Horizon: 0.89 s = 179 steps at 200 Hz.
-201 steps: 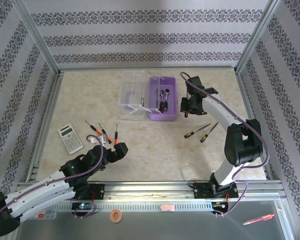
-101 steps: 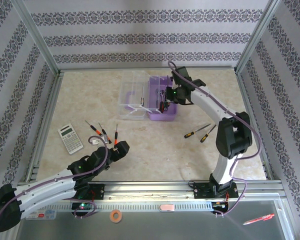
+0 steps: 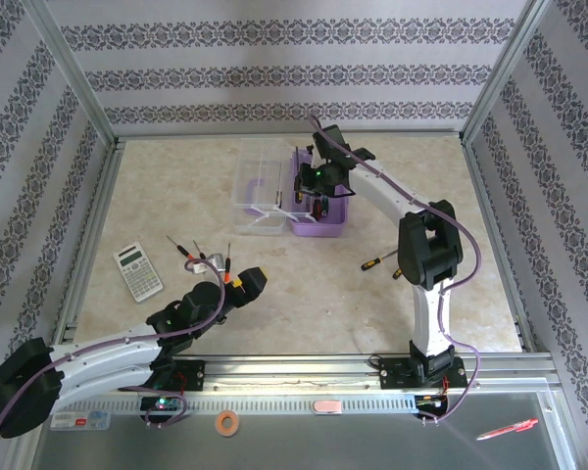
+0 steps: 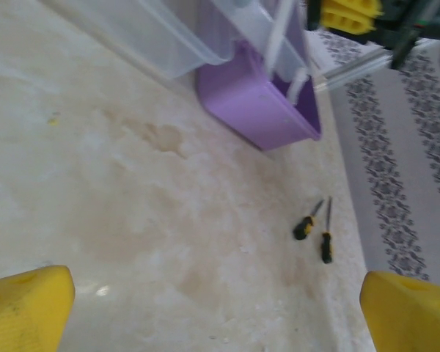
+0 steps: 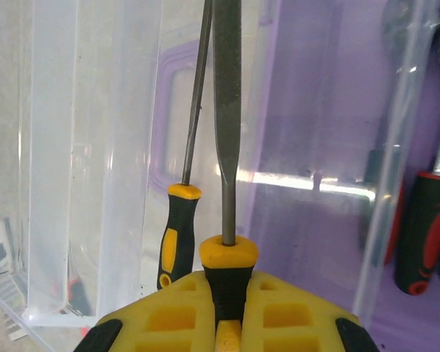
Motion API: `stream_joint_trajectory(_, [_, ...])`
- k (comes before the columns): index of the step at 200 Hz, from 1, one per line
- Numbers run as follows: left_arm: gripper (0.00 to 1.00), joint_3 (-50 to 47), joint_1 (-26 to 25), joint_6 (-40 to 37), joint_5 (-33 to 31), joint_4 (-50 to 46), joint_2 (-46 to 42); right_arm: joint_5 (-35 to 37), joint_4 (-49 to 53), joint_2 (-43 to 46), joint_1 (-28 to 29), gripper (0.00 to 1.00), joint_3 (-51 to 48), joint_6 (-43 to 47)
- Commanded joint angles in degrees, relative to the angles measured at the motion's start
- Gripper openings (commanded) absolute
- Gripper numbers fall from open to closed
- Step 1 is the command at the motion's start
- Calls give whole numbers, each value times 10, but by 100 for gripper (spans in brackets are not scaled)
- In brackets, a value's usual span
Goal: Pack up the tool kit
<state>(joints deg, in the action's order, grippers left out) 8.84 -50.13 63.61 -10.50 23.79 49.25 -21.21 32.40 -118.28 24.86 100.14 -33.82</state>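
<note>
The purple case [image 3: 323,225] is sitting just beneath and ahead of the right gripper [image 5: 227,282], with its clear lid [image 5: 95,147] lying open off to the jaws' left. The jaws are pinching almost fully shut on the black-and-yellow handle of a flat-bladed tool [image 5: 227,110], whose blade is pointing straight out from between them over the seam where lid meets tray. A second screwdriver [image 5: 177,227] is lying just left of the jaws; whether it is being gripped too, I cannot tell. To the jaws' right, a red-and-black handle [image 5: 418,227] is resting inside the purple tray.

The step in hand looks like delivering this tool into the case. The next move probably calls for releasing the tool over the case almost at once, without first shifting or lowering much.

The case is glossy moulded plastic. The lid is thin, transparent and catching glare. The blade is dull grey, flat and finely roughened.

The left gripper [image 4: 216,315] is standing wide open and gripping nothing. Well ahead of its jaws, two yellow-and-black screwdrivers [image 4: 315,231] are lying on the pale marbled table [image 4: 132,205]. From above, three orange-handled screwdrivers [image 3: 208,259] are waiting just beside those jaws.
</note>
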Motion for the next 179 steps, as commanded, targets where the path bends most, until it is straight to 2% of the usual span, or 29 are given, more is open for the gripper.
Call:
stream_joint_trajectory(1, [100,-2,8,-38,29,101,18,-33,-32,-24,11,8,14,-33])
stream_joint_trajectory(76, [100,-7,8,-31,44,101,10,-37,-39,-55,18,11,27,-69])
stream_joint_trajectory(123, [100,-4,8,-41,37,32,-53,-50,-61,-56,13,24,15,-99])
stream_joint_trajectory(145, [100,-16,8,-39,31,19,-91,-45,-57,-47,10,26,11,-98])
stream_joint_trajectory(156, [100,-26,8,-37,26,19,-110,-44,-54,-44,7,31,9,-98])
stream_joint_trajectory(179, [100,-35,8,-37,16,0,-145,-39,-56,-29,2,31,0,-102])
